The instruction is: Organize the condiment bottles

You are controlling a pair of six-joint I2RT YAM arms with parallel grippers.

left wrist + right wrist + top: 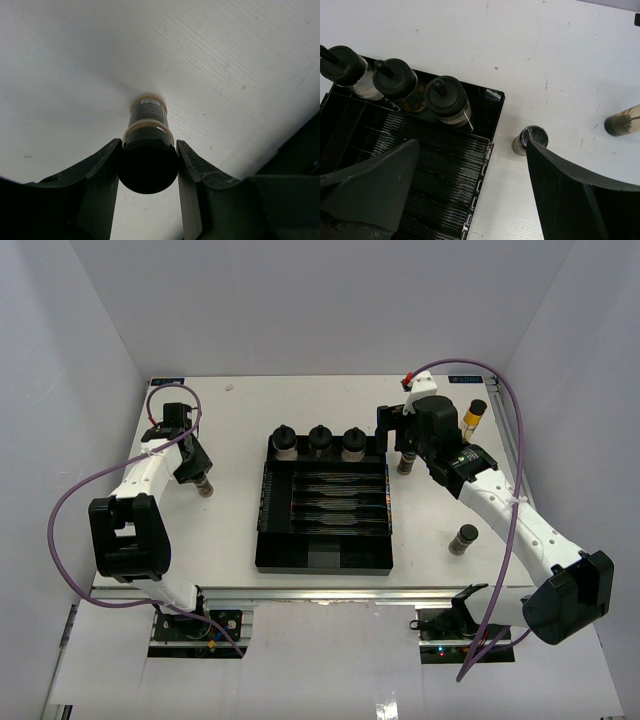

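My left fingers (112, 162) are closed on the black cap of a slim bottle (147, 117). It stands upright on the tabletop (240, 50), well left of the black tray (262, 540), with bare surface on every side and the side wall (60, 390) near on my left. My right fingers (545, 165) are spread wide and hold nothing, hovering over the tray's rear right corner. A small bottle (530, 140) stands just outside that edge, beside one finger. Three squat bottles (397, 82) with knobbed lids fill the tray's rear row side by side, with a little room at its right end. A yellowish bottle (474, 415) sits near the far right corner. A dark-capped bottle (462, 538) stands alone right of the tray, well apart from the rest.
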